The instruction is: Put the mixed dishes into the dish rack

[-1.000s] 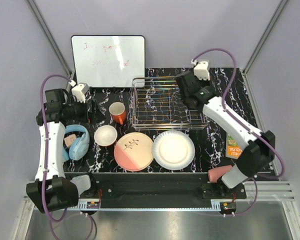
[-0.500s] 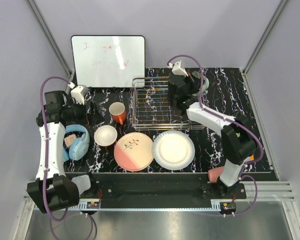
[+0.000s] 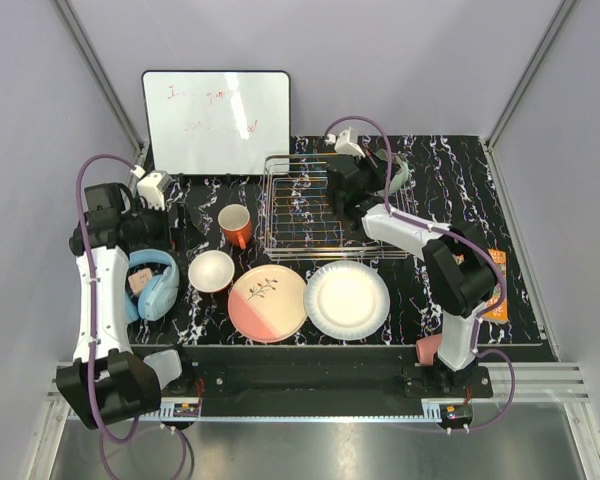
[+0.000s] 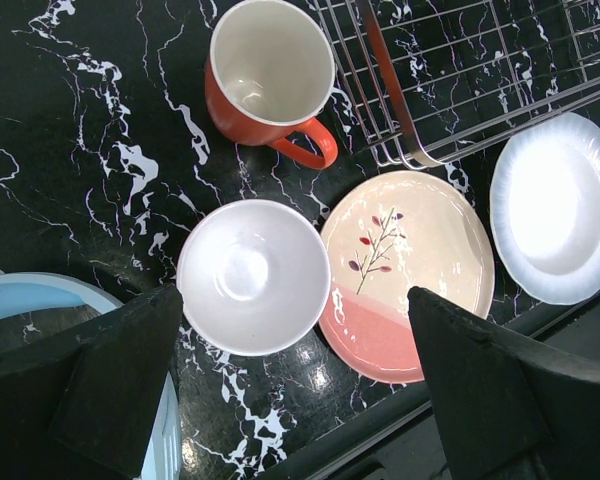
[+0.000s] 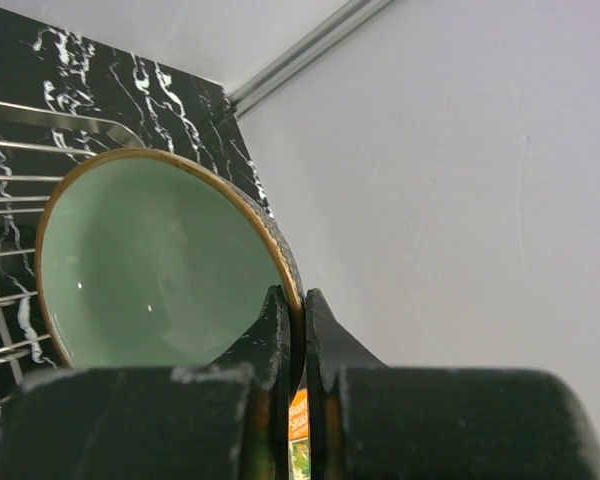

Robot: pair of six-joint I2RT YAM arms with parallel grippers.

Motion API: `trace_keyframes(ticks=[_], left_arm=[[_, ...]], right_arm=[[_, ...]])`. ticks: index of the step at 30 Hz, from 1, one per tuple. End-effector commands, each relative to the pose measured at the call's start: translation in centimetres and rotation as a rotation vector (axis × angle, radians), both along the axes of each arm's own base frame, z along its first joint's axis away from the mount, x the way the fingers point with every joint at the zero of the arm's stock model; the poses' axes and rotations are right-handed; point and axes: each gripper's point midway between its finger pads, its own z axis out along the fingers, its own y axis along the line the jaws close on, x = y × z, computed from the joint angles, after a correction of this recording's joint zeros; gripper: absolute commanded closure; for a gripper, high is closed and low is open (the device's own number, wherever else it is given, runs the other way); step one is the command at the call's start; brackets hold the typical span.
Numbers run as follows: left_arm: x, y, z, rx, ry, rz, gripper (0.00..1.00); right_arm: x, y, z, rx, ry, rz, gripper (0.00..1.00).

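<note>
right jaws clamped on rim of mint-green bowl (image 5: 150,270), bowl tilted on edge over far right end of dish rack (image 3: 300,212). left jaws wide apart (nothing between them) above white bowl (image 4: 252,275) on worktop (image 4: 80,150).

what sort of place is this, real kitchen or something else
Likely a robot test cell, not a home kitchen: left arm and right arm bolted to a marble-patterned table, plain enclosing walls, and a whiteboard propped behind the dish rack.
</note>
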Motion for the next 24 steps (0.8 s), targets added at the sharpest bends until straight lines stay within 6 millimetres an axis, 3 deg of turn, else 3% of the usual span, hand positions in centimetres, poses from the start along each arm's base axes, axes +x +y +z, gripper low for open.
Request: trace_keyframes(ticks=[1,10,17,24], left_arm=[[0.2,0.1,1.3,0.017,-0.079,-0.016,0.01],[0.1,0.9,0.8,0.033,-0.07,0.0,0.01],[0.2,1.3,0.1,0.021,-0.05,0.001,0.01],[0.1,1.3,0.2,0.006,-0.058,-0.001,0.01]], right_arm=[[1.6,1.2,1.1,0.093,-0.075,0.021,1.0],[2.9,0.7,-2.1,0.075,-0.034,0.001,1.0],[2.1,-1.1,0.4,0.117,-0.083,-0.008,1.0],[1.9,-1.9,0.7,0.118,-0.081,-0.01,1.0]])
